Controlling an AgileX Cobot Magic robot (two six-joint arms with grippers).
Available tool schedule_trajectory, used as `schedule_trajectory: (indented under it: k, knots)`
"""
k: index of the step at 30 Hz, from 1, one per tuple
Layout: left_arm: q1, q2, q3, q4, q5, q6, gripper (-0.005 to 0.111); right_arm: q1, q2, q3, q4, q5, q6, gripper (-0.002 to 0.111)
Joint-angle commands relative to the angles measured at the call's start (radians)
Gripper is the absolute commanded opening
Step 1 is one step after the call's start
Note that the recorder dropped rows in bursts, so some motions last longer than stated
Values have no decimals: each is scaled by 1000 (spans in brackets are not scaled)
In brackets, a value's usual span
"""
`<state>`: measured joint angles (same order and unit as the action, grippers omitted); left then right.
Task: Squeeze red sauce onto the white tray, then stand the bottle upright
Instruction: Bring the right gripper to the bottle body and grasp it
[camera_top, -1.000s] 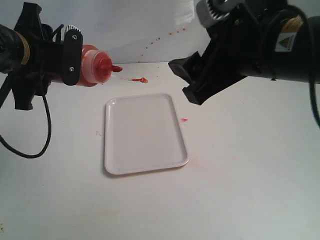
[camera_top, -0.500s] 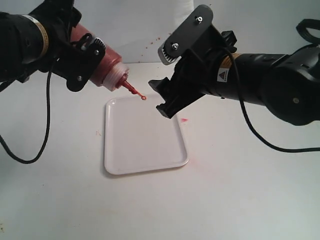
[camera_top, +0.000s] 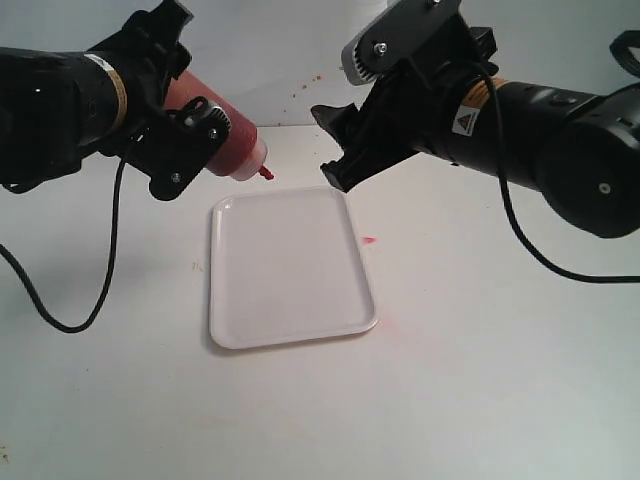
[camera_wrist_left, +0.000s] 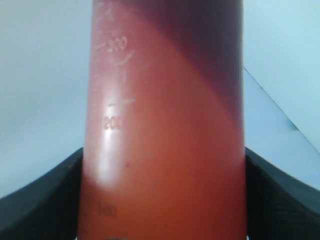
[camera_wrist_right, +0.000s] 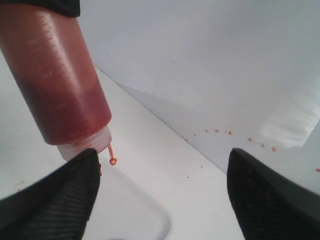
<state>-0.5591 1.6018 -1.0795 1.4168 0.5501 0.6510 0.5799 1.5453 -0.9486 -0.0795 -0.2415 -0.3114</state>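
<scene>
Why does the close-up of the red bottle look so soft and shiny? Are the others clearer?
Left wrist view: the bottle fills the frame, soft, with a pale glare streak down one side. Right wrist view: bottle crisper, but the right hand shows as dark blurred fingers. Exterior view: sharpest, though the white tray barely stands out from the table.

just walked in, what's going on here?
The left gripper holds the bottle tilted, nozzle down, over the far corner of the white tray. The right gripper hangs open near the nozzle, gripping nothing. Nothing is squeezed onto the tray yet; a small red smear marks the table beside it.
</scene>
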Motion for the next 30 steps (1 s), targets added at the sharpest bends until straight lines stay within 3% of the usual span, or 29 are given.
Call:
schedule_trajectory:
  k: [1, 5, 8, 9, 11, 30]
  knots:
    - [-16, -19, -13, 10, 31, 10, 0, -5, -2, -8, -19, 0, -1, 66]
    - [-60, -19, -13, 3, 42, 39, 0, -5, 47, -8, -23, -11, -3, 69]
    - [-98, -19, -13, 3, 42, 39, 0, 3, 117, -8, -92, -54, -5, 80]
    - [-117, -19, -13, 1, 42, 39, 0, 16, 166, -8, -144, -88, -5, 88]
    - [-136, -19, -13, -15, 44, 39, 0, 38, 211, -8, -180, -127, -5, 91]
    - [-144, -19, 14, -25, 49, 31, 0, 50, 367, -8, -260, -522, 128, 91]
